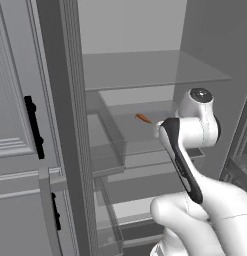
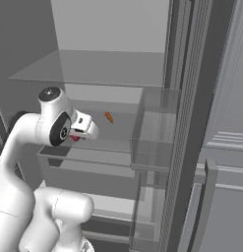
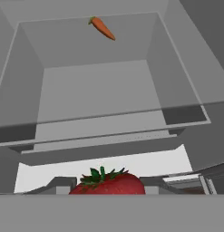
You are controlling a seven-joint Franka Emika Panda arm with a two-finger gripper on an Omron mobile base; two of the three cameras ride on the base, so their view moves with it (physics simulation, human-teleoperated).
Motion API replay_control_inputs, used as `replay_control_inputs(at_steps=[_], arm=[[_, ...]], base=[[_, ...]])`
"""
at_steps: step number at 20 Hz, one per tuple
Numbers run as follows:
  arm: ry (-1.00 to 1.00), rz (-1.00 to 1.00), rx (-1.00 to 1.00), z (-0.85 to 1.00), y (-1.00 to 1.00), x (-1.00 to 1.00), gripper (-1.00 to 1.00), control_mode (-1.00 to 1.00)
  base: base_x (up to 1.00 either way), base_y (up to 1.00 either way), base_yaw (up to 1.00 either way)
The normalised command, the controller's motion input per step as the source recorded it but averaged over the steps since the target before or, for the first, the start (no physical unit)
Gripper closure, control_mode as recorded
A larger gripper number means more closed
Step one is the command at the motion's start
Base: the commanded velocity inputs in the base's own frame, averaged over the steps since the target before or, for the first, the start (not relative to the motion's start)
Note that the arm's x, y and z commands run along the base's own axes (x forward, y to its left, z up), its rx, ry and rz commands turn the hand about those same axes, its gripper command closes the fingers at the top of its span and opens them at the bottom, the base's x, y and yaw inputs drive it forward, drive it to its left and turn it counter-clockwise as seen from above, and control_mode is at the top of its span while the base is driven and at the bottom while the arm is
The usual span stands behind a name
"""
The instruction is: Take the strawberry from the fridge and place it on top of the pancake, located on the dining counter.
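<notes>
The strawberry [image 3: 109,183], bright red with a green leafy cap, sits at the bottom middle of the hand view, right at my gripper [image 3: 109,189]. A bit of that red strawberry [image 2: 75,139] also peeks out under the white hand. My gripper [image 2: 79,137] is shut on it, in front of the open fridge [image 1: 145,70] at the height of its middle glass shelf. The fingertips are on either side of the fruit. The pancake and the dining counter are out of view.
An orange carrot [image 3: 103,28] lies at the back of the shelf [image 1: 143,118]. Clear door bins [image 2: 152,133] jut out beside the opening. A paneled grey cabinet [image 1: 15,100] with dark handles stands to the left, and glass shelves lie above and below the hand.
</notes>
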Motion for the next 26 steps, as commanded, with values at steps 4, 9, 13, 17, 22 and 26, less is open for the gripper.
replay_control_inputs(at_steps=[4,9,13,17,22,26], arm=[[0.00,0.00,0.04,0.27,0.00,-1.00,1.00,-1.00],[0.01,0.00,0.00,0.48,0.06,-0.84,1.00,-1.00],[0.03,0.00,-0.01,0.38,0.14,-0.44,1.00,-1.00],[0.00,0.00,0.00,-0.07,0.03,-0.18,1.00,-1.00],[0.00,0.00,0.00,0.00,0.00,0.00,1.00,-1.00],[0.00,0.00,0.00,0.00,0.00,0.00,1.00,-1.00]], base=[[0.00,0.00,0.00],[0.00,0.00,0.00],[0.00,0.00,0.00],[0.00,0.00,0.00],[0.00,0.00,0.00],[0.00,0.00,0.00]])
